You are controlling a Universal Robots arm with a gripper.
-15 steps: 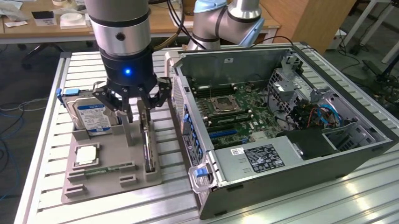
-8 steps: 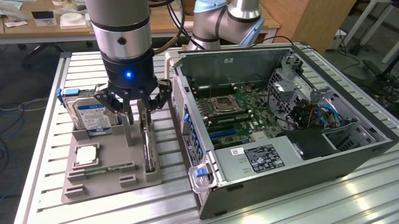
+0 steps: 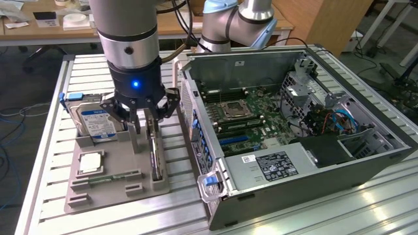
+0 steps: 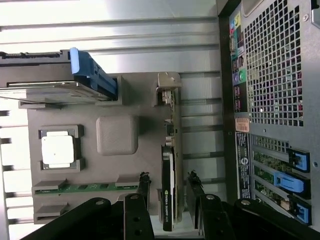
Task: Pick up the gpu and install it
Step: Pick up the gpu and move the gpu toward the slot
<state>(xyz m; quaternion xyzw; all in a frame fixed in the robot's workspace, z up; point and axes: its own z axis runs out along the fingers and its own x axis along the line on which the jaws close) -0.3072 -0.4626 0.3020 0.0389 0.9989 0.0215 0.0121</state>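
In the exterior view, the pincer (image 3: 144,141) is hanging open over the gray tray (image 3: 104,201) on the counter (image 3: 52,147). The gpu (image 3: 154,166) is standing on edge in that tray. In the wrist view, the fingers (image 4: 143,186) are sitting on either side of the gpu, gripping nothing.

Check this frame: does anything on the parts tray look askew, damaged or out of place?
Nothing stands out. The gpu stands on edge in its slot of the grey tray, with the open gripper straddling it without touching. The hard drive, processor and memory stick sit squarely in their own holders.
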